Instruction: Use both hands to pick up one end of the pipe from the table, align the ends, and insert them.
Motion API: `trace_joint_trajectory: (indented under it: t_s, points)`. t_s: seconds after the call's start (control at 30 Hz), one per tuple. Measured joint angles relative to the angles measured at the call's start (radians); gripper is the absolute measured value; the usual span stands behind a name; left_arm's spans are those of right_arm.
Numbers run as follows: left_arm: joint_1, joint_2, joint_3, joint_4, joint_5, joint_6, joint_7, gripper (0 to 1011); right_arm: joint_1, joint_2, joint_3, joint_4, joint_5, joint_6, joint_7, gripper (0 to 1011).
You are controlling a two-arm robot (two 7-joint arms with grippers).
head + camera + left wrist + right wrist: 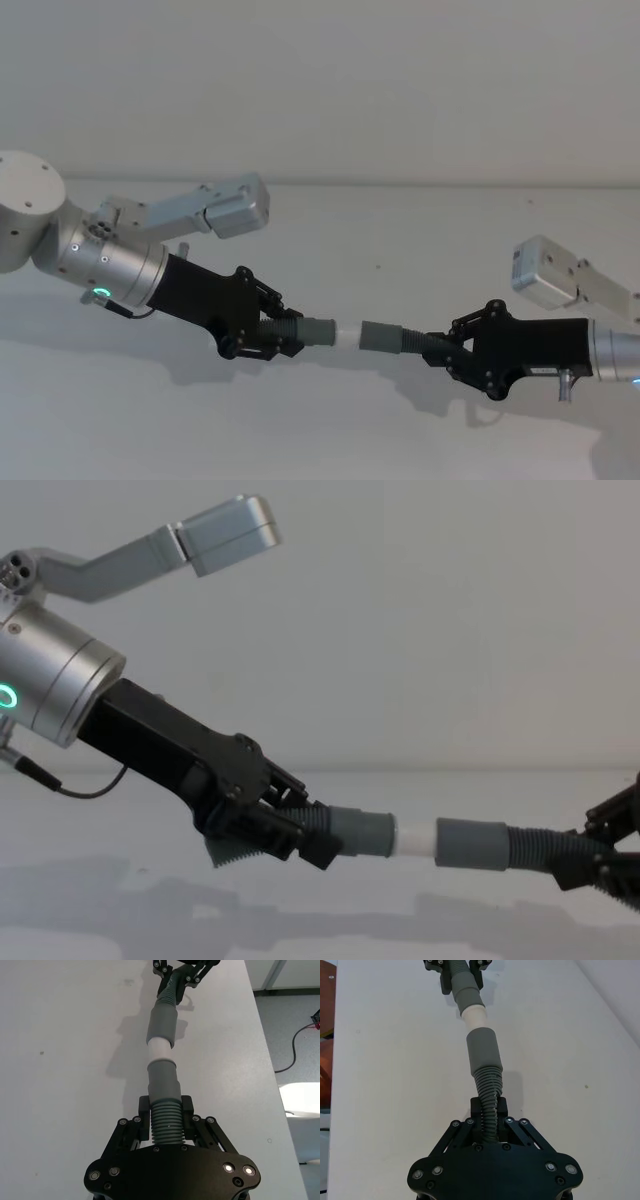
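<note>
Above the table [300, 430], the two pieces of pipe meet end to end. My left gripper [283, 334] [165, 1106] [305, 835] is shut on the ribbed part of one piece, whose grey cuff [318, 331] [163, 1079] carries a white tip [346, 335] [160, 1050]. The right gripper [440, 350] [490, 1107] [590, 865] is shut on the ribs of the other piece, just behind its grey socket cuff [382, 336] [483, 1051] [470, 843]. The white tip [415, 840] sits at the socket's mouth, nearly in line with it, with a short white stretch showing. How deep it sits I cannot tell.
A silver boxy arm link [235, 205] hangs above and behind the left wrist, and another [560, 275] behind the right wrist. In the left wrist view the table's edge [265, 1060] runs close by, with floor and a cable [300, 1040] beyond it.
</note>
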Motion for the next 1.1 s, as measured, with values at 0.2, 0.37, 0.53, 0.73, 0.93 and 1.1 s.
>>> trace_joint_trajectory:
  t_s: [0.2,0.37,0.53,0.73,0.93,1.1]
  points:
    - [-0.003,-0.004,0.004,0.006,-0.005,-0.005,0.001,343,0.001,0.002,-0.006,0.000,0.004,-0.001,-0.001,144]
    - [-0.005,-0.007,0.008,0.013,-0.011,-0.009,0.000,345,0.003,0.004,-0.010,0.001,0.007,-0.001,-0.003,144]
    - [-0.008,-0.010,0.012,0.018,-0.016,-0.011,-0.004,343,0.004,0.005,-0.013,0.001,0.009,0.000,-0.006,144]
    - [-0.009,-0.011,0.015,0.022,-0.019,-0.013,-0.007,345,0.005,0.005,-0.015,0.001,0.012,0.001,-0.008,144]
    - [-0.010,-0.013,0.017,0.024,-0.021,-0.014,-0.009,345,0.005,0.006,-0.016,0.002,0.013,0.002,-0.010,144]
    - [-0.011,-0.013,0.018,0.026,-0.023,-0.015,-0.011,343,0.006,0.006,-0.017,0.001,0.014,0.003,-0.011,144]
